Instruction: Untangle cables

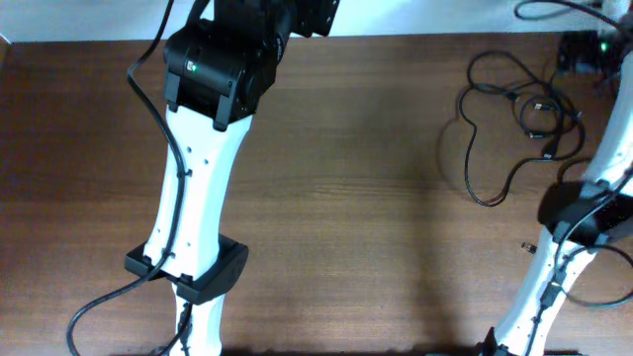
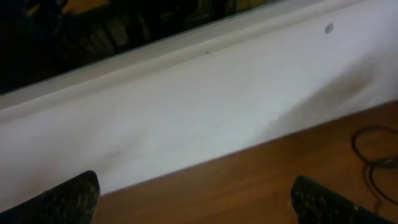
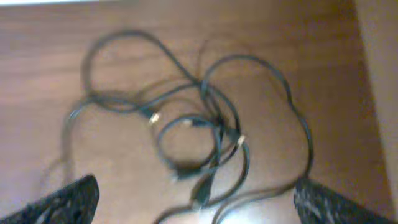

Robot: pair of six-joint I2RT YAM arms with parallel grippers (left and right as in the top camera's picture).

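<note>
The cables lie as a loose tangle of thin black loops on the brown table at the far right. In the right wrist view the cables spread out right under the camera, with small metallic plug tips near the middle. My right gripper is open above them; the strands lie well below its fingertips. My left gripper is open and holds nothing, near the table's back edge. One cable loop shows at the right of the left wrist view.
A white wall runs along the back of the table. The left arm crosses the left half, trailing a thick black robot cable. The right arm stands at the right edge, with a small plug end beside it.
</note>
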